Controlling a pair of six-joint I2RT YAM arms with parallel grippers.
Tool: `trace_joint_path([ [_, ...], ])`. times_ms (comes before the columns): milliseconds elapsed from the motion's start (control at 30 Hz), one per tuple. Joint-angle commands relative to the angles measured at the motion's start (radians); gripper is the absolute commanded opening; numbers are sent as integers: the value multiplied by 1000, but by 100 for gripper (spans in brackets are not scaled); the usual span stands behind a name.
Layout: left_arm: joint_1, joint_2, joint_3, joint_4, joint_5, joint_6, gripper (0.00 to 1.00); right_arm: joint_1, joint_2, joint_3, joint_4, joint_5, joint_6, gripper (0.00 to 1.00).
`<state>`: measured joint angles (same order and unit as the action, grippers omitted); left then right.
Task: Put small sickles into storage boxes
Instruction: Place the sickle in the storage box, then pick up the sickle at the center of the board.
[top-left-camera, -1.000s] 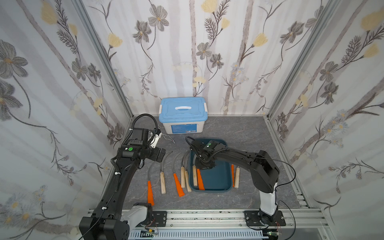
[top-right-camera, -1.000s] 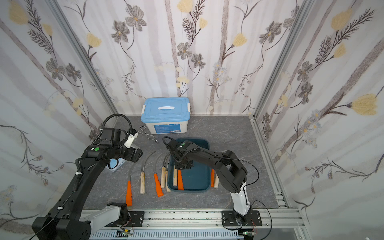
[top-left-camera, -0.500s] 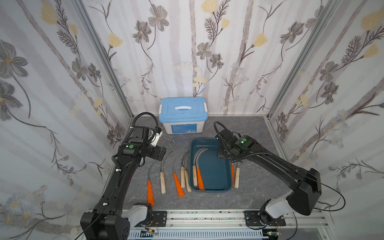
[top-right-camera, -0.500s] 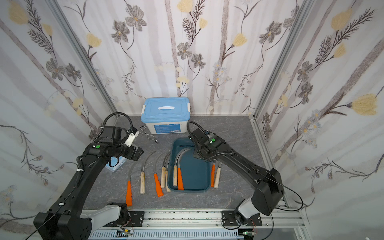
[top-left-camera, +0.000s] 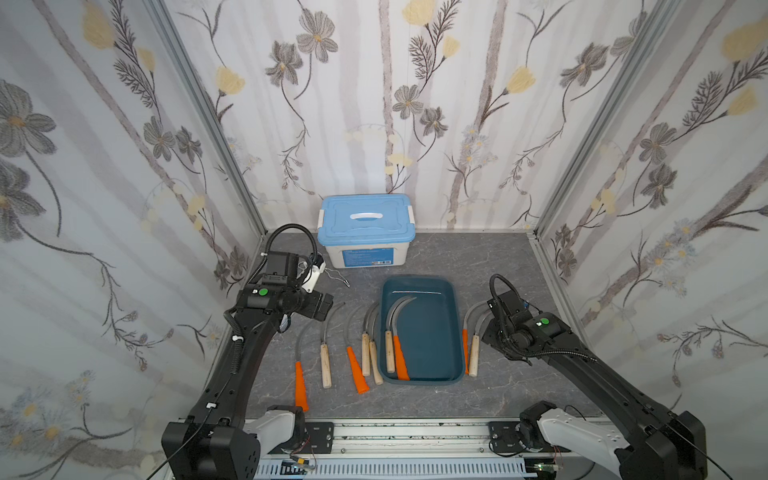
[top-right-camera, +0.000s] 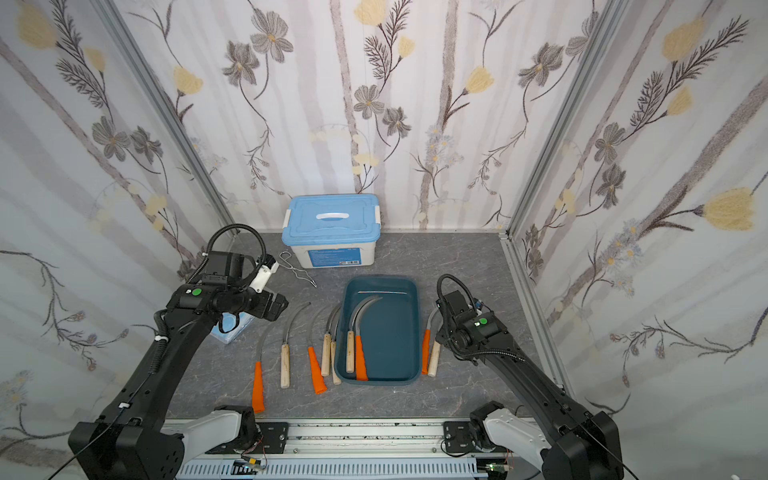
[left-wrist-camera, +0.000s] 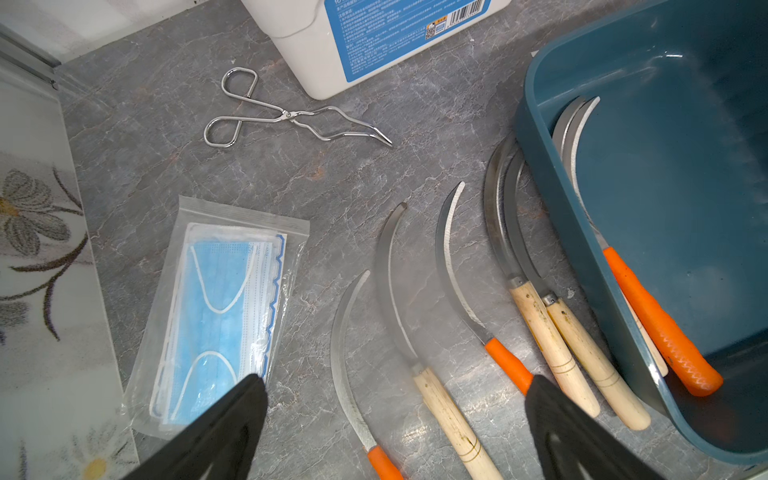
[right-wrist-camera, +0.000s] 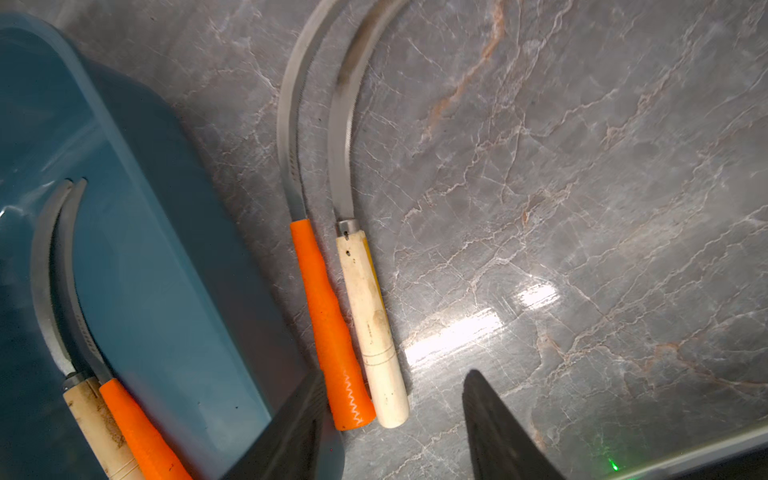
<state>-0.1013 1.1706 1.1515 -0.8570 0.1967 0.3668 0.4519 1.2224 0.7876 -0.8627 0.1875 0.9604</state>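
The dark teal storage box sits mid-table with two small sickles in it, a wooden-handled one and an orange-handled one. Just right of it lie an orange-handled sickle and a wooden-handled sickle, side by side. My right gripper is open above their handle ends and holds nothing. Several more sickles lie in a row left of the box. My left gripper is wide open above them, its fingers clear of everything.
A white box with a light blue lid stands against the back wall. Wire tongs lie in front of it. A clear bag of blue face masks rests at the left. Patterned walls close in three sides.
The right arm has swung from over the box's left side to the table right of the box, and its jaws have widened. The left arm has barely moved.
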Motion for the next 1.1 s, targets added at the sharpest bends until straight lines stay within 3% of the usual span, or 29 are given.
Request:
trace_joint_path([
  [0,0,-1,9,0,8,8,100,-34,-10,-84,105,-75,14,55],
  [233,0,-11,7,-4,-5,14,100,-68,-30,-180,173,-110,13,53],
  [567,0,-14,5,-4,-7,6,100,-71,79,-186,233,-146,-41,50],
  [1067,0,-37,-12,-9,-22,4,100,-71,253,-51,221,-123,-152,51],
])
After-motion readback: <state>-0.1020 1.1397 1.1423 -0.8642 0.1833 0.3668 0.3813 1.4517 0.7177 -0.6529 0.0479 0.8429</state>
